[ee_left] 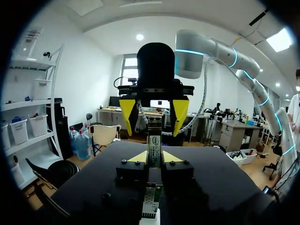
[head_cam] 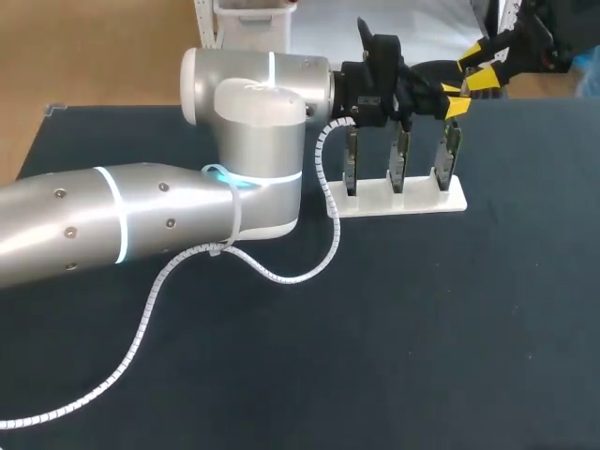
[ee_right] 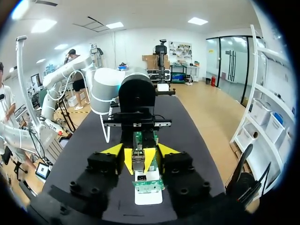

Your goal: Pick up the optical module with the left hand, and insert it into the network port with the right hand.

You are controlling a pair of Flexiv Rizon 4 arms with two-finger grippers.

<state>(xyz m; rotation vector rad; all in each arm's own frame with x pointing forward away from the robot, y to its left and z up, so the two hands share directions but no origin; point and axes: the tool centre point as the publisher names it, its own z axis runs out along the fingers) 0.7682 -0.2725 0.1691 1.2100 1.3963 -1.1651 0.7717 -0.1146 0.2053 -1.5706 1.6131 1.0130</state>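
The optical module (ee_left: 154,149), a slim grey metal stick, stands upright with my left gripper (ee_left: 154,157) shut on it. In the head view that left gripper (head_cam: 454,99) hovers above the right end of a white rack (head_cam: 403,201), and the module is too small to make out. My right gripper (head_cam: 478,70) faces it from the far right. Its yellow fingers (ee_left: 127,115) stand open on either side of the module without touching. From the right wrist, the module (ee_right: 138,161) sits between my left arm's fingers, inside my open right gripper (ee_right: 140,152). A green port board (ee_right: 147,183) lies just below.
Three green boards (head_cam: 399,159) stand upright in the white rack on the dark table. My left arm's thick silver links (head_cam: 253,141) and its white coiled cable (head_cam: 281,274) cover the table's left and middle. The dark tabletop (head_cam: 450,328) stretches in front of the rack.
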